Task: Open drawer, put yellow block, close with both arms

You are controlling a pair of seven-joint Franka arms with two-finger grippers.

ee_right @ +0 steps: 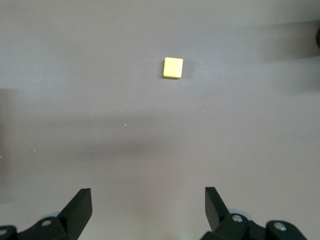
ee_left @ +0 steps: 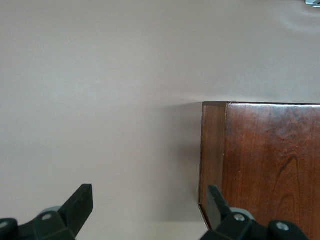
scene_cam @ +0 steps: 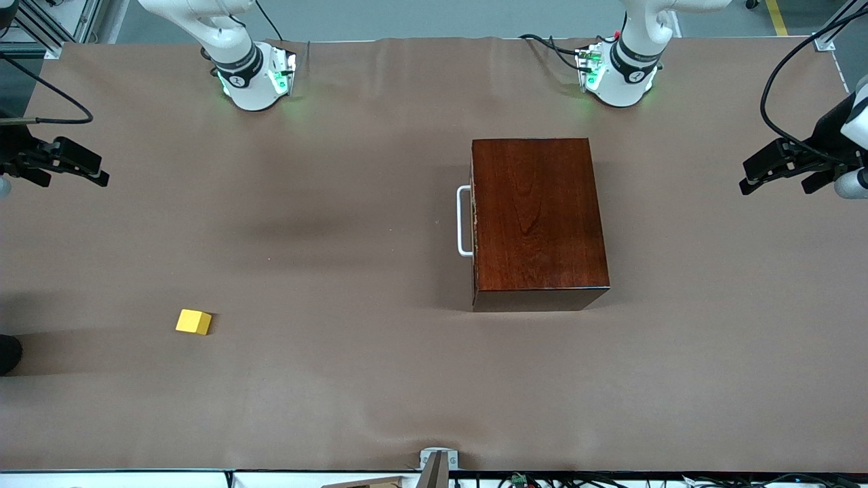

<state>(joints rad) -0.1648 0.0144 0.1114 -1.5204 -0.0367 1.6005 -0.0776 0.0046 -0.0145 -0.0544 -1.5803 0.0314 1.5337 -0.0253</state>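
Observation:
The dark reddish-brown wooden box (scene_cam: pixel 536 217) stands on the table in front of the left arm's base. Its drawer is pushed in; the white bar handle (scene_cam: pixel 464 220) faces the right arm's end of the table. The yellow block (scene_cam: pixel 193 321) lies on the table toward the right arm's end, nearer the front camera than the box. My left gripper (scene_cam: pixel 759 177) is open and empty, in the air at the left arm's end of the table; its wrist view (ee_left: pixel 148 205) shows a corner of the box (ee_left: pixel 265 170). My right gripper (scene_cam: pixel 95 171) is open and empty, in the air at the right arm's end; its wrist view (ee_right: pixel 148 205) shows the block (ee_right: pixel 173 68).
A brown cover (scene_cam: pixel 325 203) spans the whole table. A small metal bracket (scene_cam: pixel 437 461) sits at the table edge nearest the front camera. A dark object (scene_cam: pixel 8 352) pokes in at the right arm's end, near the block.

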